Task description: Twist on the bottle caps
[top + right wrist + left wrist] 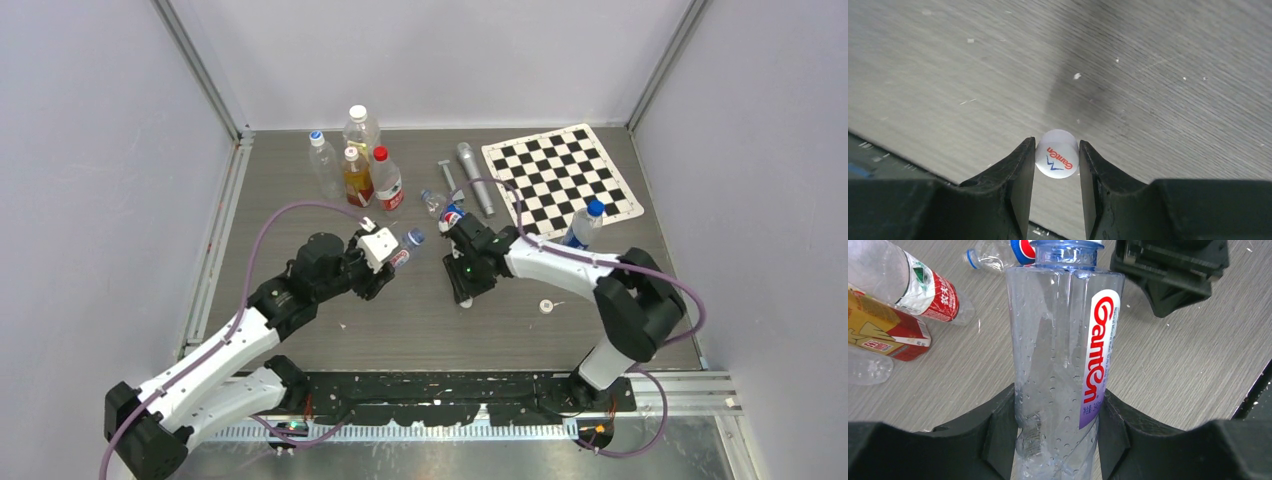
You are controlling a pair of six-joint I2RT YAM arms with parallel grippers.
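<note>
The clear bottle (1063, 365) is showing red Ganten lettering on a white label that is fading to purple. It is sitting in the black left gripper (1055, 400). The white cap (1056, 154) is carrying a red and blue logo in the black right gripper (1055, 145). The bench (300, 330) is showing grey wood grain. The checkered mat (560, 175) is displaying black and white squares. The blue-capped bottle (580, 230) is wearing a blue label.

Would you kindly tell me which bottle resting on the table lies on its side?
The Pepsi-labelled bottle; the other bottles on the table all stand upright.
</note>
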